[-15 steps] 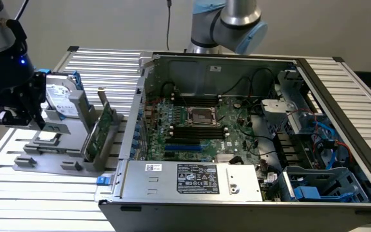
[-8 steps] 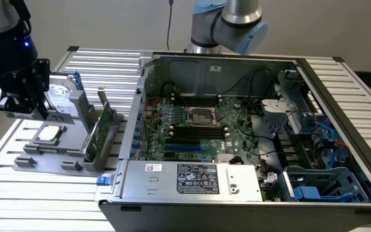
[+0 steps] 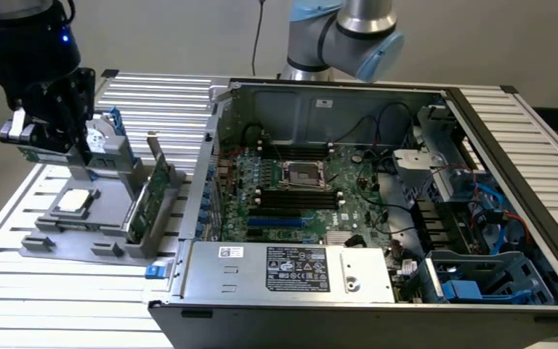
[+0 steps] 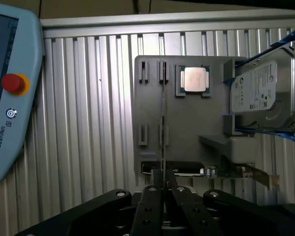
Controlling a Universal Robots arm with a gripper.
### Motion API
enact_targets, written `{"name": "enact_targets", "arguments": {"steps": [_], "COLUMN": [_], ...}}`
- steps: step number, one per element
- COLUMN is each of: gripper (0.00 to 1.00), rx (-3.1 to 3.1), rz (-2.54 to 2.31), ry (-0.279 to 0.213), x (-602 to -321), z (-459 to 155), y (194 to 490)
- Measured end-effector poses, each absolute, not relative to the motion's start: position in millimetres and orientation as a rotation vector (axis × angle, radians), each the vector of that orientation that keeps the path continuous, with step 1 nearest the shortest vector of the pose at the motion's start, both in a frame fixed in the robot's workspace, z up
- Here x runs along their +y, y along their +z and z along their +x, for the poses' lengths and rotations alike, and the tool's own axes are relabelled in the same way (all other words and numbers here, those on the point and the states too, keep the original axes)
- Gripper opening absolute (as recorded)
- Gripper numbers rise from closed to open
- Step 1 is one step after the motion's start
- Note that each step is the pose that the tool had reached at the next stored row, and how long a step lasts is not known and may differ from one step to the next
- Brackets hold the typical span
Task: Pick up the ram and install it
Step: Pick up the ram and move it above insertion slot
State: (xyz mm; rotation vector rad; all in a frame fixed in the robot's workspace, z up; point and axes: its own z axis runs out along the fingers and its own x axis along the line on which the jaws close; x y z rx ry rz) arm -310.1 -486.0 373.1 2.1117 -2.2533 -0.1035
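A slatted aluminium counter point(image 3: 66, 305) carries an open computer case point(image 3: 536, 211) lying on its side. Its motherboard point(image 3: 357, 207) faces up, with a row of long black memory slots point(image 3: 298, 198) below the processor socket and a grey power supply point(image 3: 289, 269) along the near edge. At the exterior view's left, beside the case, sits a grey parts fixture point(image 4: 187, 128). A Universal Robots teach pendant point(image 4: 10, 123) with a red stop button lies on the slats well apart from the fixture. On the fixture a silver hard drive point(image 4: 258, 91) with blue rails stands in its cradle, a green expansion card point(image 3: 153, 196) stands upright on the side nearest the case, and a processor chip point(image 4: 195, 79) lies flat in a square pocket. The black pincer point(image 4: 162, 186) hangs over the fixture's near end, its fingers drawn narrow onto the ram point(image 4: 162, 123). The ram shows edge-on as a thin strip in line with one pair of the fixture's slotted holders.
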Motion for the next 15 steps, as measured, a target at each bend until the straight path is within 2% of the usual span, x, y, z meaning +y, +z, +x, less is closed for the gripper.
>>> {"name": "enact_targets", "arguments": {"steps": [15], "gripper": [0.14], "rx": [-2.251], "rz": [2.109], "ry": [-0.108], "x": [-483.4], "z": [-242.0], "y": [411.8]}}
